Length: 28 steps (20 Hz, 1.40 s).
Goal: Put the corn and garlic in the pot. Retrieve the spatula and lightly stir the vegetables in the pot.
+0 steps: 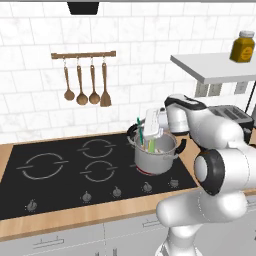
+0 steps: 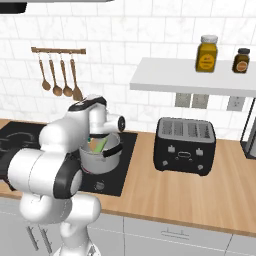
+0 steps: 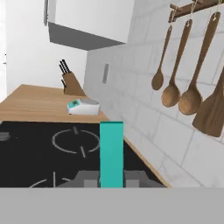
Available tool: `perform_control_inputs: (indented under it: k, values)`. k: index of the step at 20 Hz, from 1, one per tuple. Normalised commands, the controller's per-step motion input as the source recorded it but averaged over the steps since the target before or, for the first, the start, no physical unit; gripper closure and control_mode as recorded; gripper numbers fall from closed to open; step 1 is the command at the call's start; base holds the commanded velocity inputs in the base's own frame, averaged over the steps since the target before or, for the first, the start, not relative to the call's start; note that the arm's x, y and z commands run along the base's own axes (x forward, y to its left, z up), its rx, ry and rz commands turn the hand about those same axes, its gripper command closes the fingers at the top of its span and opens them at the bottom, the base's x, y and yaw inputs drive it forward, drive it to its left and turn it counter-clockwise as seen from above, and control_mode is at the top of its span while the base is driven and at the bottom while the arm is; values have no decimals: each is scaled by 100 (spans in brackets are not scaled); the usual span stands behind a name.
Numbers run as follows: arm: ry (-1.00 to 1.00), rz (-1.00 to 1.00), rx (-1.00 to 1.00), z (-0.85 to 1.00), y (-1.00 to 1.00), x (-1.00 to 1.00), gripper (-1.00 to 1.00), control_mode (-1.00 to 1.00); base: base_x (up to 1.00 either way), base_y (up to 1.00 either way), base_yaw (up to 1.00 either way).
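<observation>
Light is bright and even in all views, no clear source, rendered look. Shadows are soft and weak; a faint one lies under the shelf (image 2: 195, 75). The pot (image 1: 155, 155) has only a dull sheen, no strong glare. Pics are low-res, edges a bit jagged. No blur and no bending at the borders.

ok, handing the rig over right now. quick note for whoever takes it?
Hand: shut on the spatula, teal handle up between the fingers, working end down inside the pot.
Pot: on the hob's front right burner, beside the toaster.
Corn, garlic: something yellow-green shows in the pot; garlic can't be made out.
Done: spatula retrieved and in the pot.
Left: confirm both vegetables are in, stir lightly.
</observation>
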Motion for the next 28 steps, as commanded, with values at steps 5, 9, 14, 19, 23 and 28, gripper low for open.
perform_control_inputs:
  k: [5, 9, 14, 19, 23, 28]
  values:
    - [-2, 2, -1, -26, -1, 4, 100, -100, 0, 0, 0]
    - [-2, 0, -7, 0, 0, 0, 100, -100, 0, 0, 0]
    - [0, -12, -2, 26, 0, -21, 100, -100, 0, 0, 0]
    - [0, -23, 0, 39, 0, -73, 100, -100, 0, 0, 0]
    - [0, -24, 0, 55, 0, -76, 100, -100, 0, 0, 0]
    - [0, -20, 0, 80, 8, -14, 100, -100, 0, 0, 0]
